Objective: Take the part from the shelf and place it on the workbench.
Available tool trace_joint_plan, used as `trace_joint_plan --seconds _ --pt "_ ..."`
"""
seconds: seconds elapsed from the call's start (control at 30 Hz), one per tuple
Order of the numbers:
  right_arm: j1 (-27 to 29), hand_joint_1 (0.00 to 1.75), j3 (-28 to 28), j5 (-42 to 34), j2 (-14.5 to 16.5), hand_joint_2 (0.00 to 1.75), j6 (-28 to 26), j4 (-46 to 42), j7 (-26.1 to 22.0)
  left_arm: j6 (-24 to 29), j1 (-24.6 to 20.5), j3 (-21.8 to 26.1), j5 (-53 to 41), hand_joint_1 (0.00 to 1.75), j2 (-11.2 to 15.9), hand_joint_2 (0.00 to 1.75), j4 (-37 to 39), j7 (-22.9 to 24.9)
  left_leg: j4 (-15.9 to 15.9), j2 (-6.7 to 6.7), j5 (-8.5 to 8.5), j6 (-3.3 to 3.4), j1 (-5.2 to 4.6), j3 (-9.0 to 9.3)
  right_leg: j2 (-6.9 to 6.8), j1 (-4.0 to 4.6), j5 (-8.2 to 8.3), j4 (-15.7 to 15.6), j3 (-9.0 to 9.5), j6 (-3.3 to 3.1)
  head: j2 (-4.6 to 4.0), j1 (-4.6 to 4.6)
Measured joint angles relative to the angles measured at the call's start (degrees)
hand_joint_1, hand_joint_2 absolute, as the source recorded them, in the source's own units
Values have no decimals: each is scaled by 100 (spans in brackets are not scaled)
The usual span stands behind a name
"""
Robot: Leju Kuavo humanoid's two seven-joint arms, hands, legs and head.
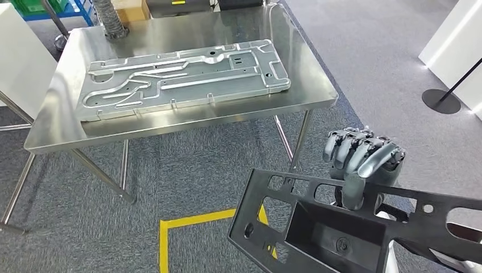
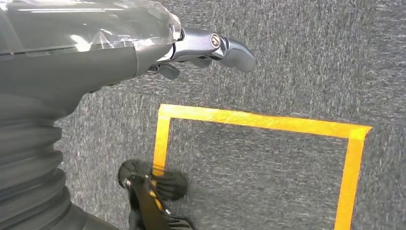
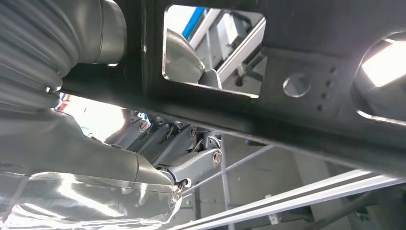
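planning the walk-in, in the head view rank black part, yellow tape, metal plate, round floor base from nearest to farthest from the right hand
1. Black part: held in the right hand, at lower right.
2. Yellow tape: on the carpet, left of the part.
3. Round floor base: on the carpet at far right; farther than the tape.
4. Metal plate: on the workbench, upper left.

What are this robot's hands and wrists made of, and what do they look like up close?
The right hand has glossy grey, metallic-looking fingers with rounded tips. Close up, the left hand shows a thick grey thumb with a visible screw at a joint. Each wrist wears a grey ribbed cover, like a bellows, and a clear, crinkled plastic film wraps the palm area.
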Motion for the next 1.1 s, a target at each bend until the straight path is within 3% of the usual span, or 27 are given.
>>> trace_joint_plan --seconds 0.07,0.1,0.13,0.2,0.27,0.4,0.47,0.53,0.6,0.63,0.67,0.73,0.77,0.8,0.9,0.93,1.0,1.03,1.1 --pt "-33 169 70 46 -29 175 -122 68 0 3 19 1 1 0 -4 175 0 9 479 1 -238 -31 12 -438 -36 0 -99 0 99 -2 1 0" --pt "-46 169 100 50 -47 175 -171 97 0 3 29 1 1 0 -8 175 0 11 467 5 -227 -29 17 -542 -62 1 -156 0 166 4 1 0" --pt "-59 169 124 37 -64 175 -199 120 0 3 34 1 1 0 -10 175 0 13 259 13 -78 -20 21 -551 -83 1 -218 0 249 17 0 0" --pt "-80 169 150 -23 -93 175 -214 143 0 3 45 1 0 0 -10 175 0 13 -484 49 520 20 20 -393 -133 4 -350 -2 413 61 -1 1" --pt "-93 169 157 -107 -112 175 -192 154 0 0 66 1 -3 0 -10 175 0 13 -975 82 883 73 -8 -278 -163 14 -446 -22 495 123 -1 2" --pt "-112 169 158 -170 -123 175 -115 152 0 7 89 1 -4 0 -12 175 0 6 -1121 62 870 202 -7 -139 -135 22 -458 155 509 248 0 2" --pt "-124 169 160 -169 -125 175 -78 147 0 18 71 3 3 0 -14 175 0 -2 -1162 41 822 254 3 -21 -68 7 -553 700 191 281 0 2" --pt "-125 169 161 -170 -127 175 -39 151 0 25 56 9 14 0 -16 175 0 -5 -1167 21 738 287 -5 66 -24 0 -838 1415 -335 311 1 2" --pt "-123 169 161 -169 -127 175 -2 165 0 28 57 16 29 0 -20 175 0 -7 -1166 -8 631 294 -14 191 -18 -4 -1019 1670 -678 329 0 2" --pt "-127 169 161 -168 -127 175 14 175 0 29 60 20 35 0 -23 175 0 -7 -1166 -26 572 292 -17 275 -18 -3 -932 1517 -709 322 -1 2" --pt "-134 169 161 -166 -127 175 30 184 0 31 61 23 39 0 -28 175 0 -7 -1167 -41 506 285 -21 369 -17 1 -699 1198 -660 299 -1 2" --pt "-162 169 160 -161 -126 175 74 204 0 33 59 27 40 0 -45 175 1 -7 -1166 -73 378 251 -29 514 -7 31 -56 473 -508 222 -1 3" --pt "-177 169 157 -156 -125 175 96 215 0 35 53 29 39 0 -52 175 2 -5 -1171 -84 324 219 -32 551 1 53 160 254 -458 182 -1 3" --pt "-191 169 154 -151 -123 175 116 225 0 38 47 32 39 0 -57 175 2 -4 -1164 -93 294 185 -33 583 13 69 267 147 -437 147 0 4" --pt "-225 169 146 -125 -103 175 178 233 0 43 29 33 33 0 -63 175 2 -11 -1018 -80 310 87 -29 591 26 58 235 54 -309 51 0 5" --pt "-234 169 145 -109 -87 175 198 233 0 43 24 33 30 0 -67 175 2 -14 -822 -64 301 57 -23 491 21 48 212 25 -241 18 0 4" --pt "-239 169 142 -74 -48 175 227 233 0 43 17 33 22 0 -73 175 2 -19 -166 -32 125 -1 -2 106 13 37 146 -9 -130 -26 0 4" --pt "-239 169 142 -64 -28 175 233 233 0 43 20 34 22 0 -74 175 2 -19 181 -24 -44 -29 10 -140 14 35 102 -11 -88 -35 0 4" --pt "-235 169 140 -58 -8 175 242 236 0 43 31 34 22 0 -74 175 2 -20 503 -13 -279 -58 33 -483 21 32 5 -11 20 -30 -1 4"
